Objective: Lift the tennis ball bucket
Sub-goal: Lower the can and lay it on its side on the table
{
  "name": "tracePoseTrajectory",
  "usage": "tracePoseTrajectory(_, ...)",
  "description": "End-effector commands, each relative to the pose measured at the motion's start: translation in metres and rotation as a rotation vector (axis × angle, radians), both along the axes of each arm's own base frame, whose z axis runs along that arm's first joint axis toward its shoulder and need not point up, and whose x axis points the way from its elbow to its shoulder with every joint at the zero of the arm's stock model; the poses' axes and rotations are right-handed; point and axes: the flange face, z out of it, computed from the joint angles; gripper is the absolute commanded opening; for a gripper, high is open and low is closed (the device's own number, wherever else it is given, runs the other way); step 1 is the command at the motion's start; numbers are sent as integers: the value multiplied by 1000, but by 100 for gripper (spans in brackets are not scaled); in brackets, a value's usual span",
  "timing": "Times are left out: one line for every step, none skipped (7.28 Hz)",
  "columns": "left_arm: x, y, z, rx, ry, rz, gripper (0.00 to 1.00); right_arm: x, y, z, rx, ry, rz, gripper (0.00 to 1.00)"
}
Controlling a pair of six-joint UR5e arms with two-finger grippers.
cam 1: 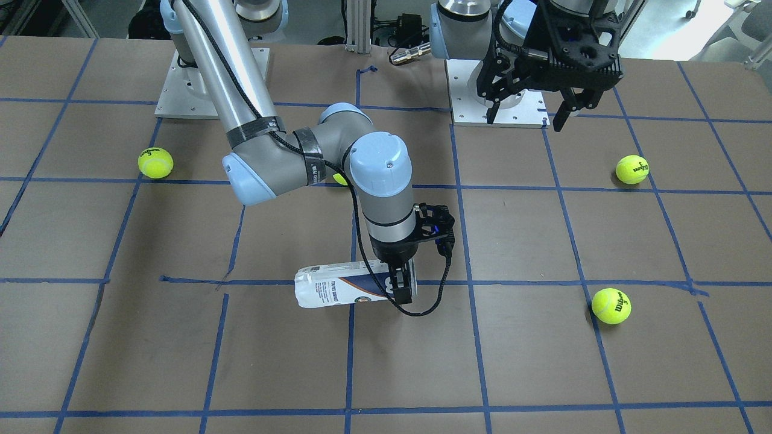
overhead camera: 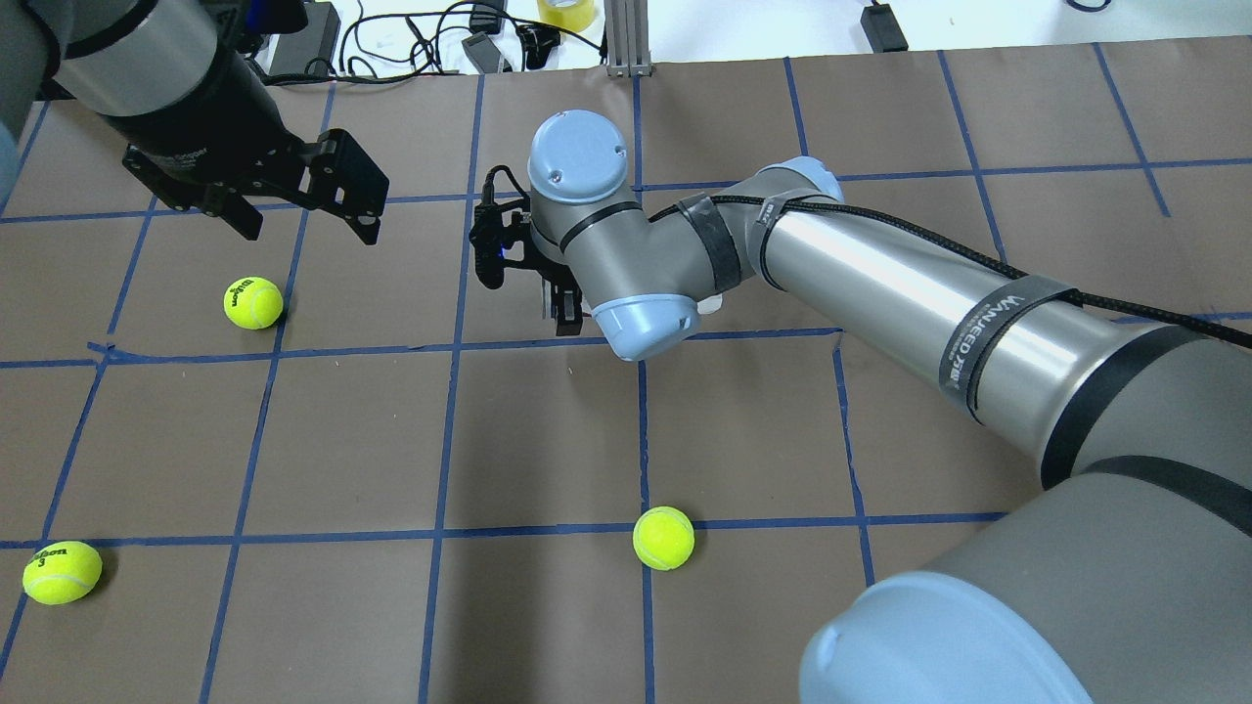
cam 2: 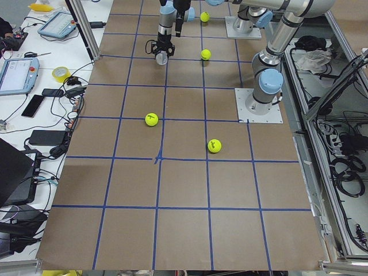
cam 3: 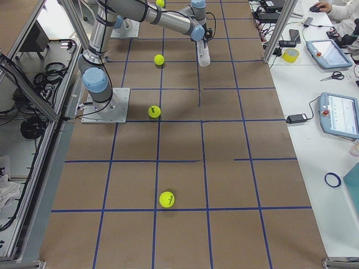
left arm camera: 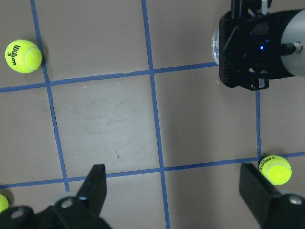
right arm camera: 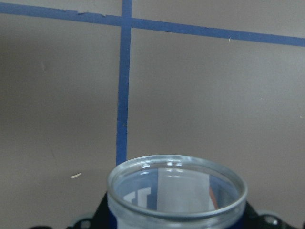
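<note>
The tennis ball bucket (cam 1: 338,289) is a clear tube with a white and navy label, lying nearly level near the table's middle. My right gripper (cam 1: 403,291) is opening around its open end. The silvery rim (right arm camera: 176,191) fills the bottom of the right wrist view. Whether its closed end touches the table I cannot tell. In the overhead view my right wrist (overhead camera: 606,235) hides most of the tube. My left gripper (cam 1: 525,114) is open and empty, hovering high near its base; its fingers (left arm camera: 95,188) show spread over the bare table.
Loose tennis balls lie around: one (cam 1: 155,163) by the right arm's base side, one (cam 1: 632,169) under the left arm's side, one (cam 1: 611,305) nearer the operators, and one (overhead camera: 663,537) close to the robot. Blue tape lines grid the brown table (cam 1: 543,361).
</note>
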Motion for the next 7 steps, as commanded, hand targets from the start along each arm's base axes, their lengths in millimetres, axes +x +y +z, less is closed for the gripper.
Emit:
tracePoseTrajectory(0,0,0,0,-1,-1,100,7,4,-15,21,-1,4,80)
tracePoseTrajectory(0,0,0,0,-1,-1,100,9,2,-18,14,-8,2,83)
tracePoseTrajectory(0,0,0,0,-2,1,100,11,3,-19,24,-40,-12,100)
tracePoseTrajectory(0,0,0,0,-2,1,100,12,3,-16,34,-56,-55,100)
tracePoseTrajectory(0,0,0,0,-4,-1,100,12,3,-18,44,-60,-85,100)
tracePoseTrajectory(0,1,1,-2,-4,1,100,15,5,-17,57,-83,-77,100)
tracePoseTrajectory(0,1,1,0,-4,-1,100,19,8,-10,63,-115,-67,100)
